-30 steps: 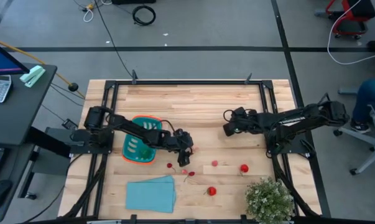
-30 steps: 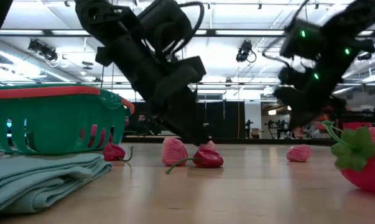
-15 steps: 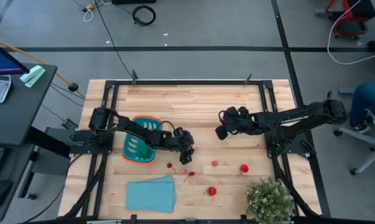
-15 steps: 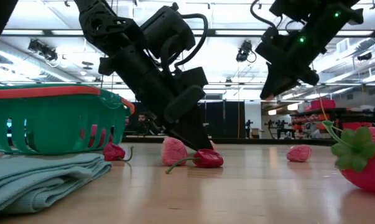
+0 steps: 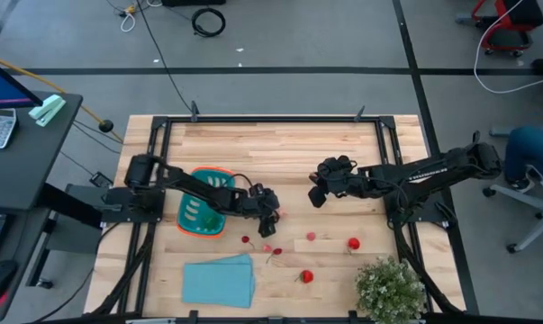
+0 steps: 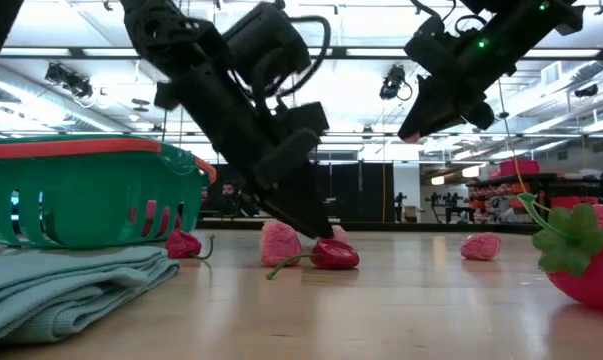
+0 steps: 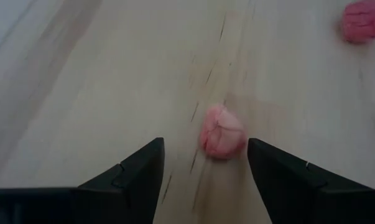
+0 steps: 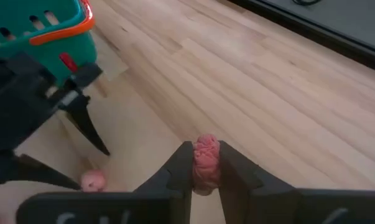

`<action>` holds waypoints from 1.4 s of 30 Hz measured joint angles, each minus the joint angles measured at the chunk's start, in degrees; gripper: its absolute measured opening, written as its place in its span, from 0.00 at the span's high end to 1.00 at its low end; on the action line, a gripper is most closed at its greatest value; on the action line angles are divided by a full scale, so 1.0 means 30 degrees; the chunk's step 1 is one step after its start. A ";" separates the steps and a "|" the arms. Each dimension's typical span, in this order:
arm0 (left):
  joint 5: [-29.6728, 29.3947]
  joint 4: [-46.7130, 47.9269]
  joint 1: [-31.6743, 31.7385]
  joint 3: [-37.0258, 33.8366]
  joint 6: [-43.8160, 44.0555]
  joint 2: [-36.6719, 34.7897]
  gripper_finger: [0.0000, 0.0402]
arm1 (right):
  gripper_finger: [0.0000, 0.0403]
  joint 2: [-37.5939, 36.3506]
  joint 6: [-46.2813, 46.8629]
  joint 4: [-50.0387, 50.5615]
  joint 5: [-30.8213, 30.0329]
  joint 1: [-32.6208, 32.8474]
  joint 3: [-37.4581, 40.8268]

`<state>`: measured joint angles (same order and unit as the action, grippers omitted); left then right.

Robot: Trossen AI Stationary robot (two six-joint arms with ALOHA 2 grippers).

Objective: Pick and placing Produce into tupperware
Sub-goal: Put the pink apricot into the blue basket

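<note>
The right gripper (image 8: pixel 206 171) pinches a pink piece of produce (image 8: pixel 206 160) between its fingers, held above the table's (image 5: pixel 280 153) middle, the arm reaching in from the right edge. The left gripper (image 7: pixel 203 165) is angled down to the wood with its fingers spread either side of a pink fruit (image 7: pixel 222 131) (not touching it). That arm stretches over the tupperware (image 5: pixel 202 202), which holds a red item (image 8: pixel 68 61). More produce (image 5: pixel 306 276) lies scattered nearby, between the blue cloth (image 5: pixel 218 280) and potted plant (image 5: pixel 391 288).
</note>
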<state>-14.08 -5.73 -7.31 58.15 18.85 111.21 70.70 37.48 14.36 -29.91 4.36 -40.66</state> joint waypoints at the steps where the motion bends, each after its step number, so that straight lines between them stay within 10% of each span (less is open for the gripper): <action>1: -0.0002 0.0569 0.0000 0.0000 -0.0005 -0.0382 0.41 | 0.85 0.0000 0.0059 -0.0012 0.0000 0.0007 0.0000; 9: 0.1767 0.7003 0.0000 0.0007 0.0009 -0.5827 0.42 | 0.85 0.0414 0.0416 -0.2279 0.0383 0.0022 -0.0007; 19: 0.2439 0.7791 0.0292 0.0026 -0.1712 -1.4339 0.44 | 0.85 0.6319 -0.1429 -1.4153 0.4243 -0.0022 -0.1004; 32: 0.1564 0.7855 0.0870 0.0029 -0.3168 -1.8964 0.49 | 0.85 1.6122 -0.8719 -0.6366 0.6140 -0.0088 -1.6396; 42: 0.1678 0.7924 0.0845 0.0017 -0.4167 -1.8990 0.50 | 0.75 2.0305 -0.9568 -0.2908 0.9141 -0.0275 -2.2252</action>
<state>-9.05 18.04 -4.78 58.20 6.35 54.24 131.61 8.78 5.64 -2.49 3.54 -107.42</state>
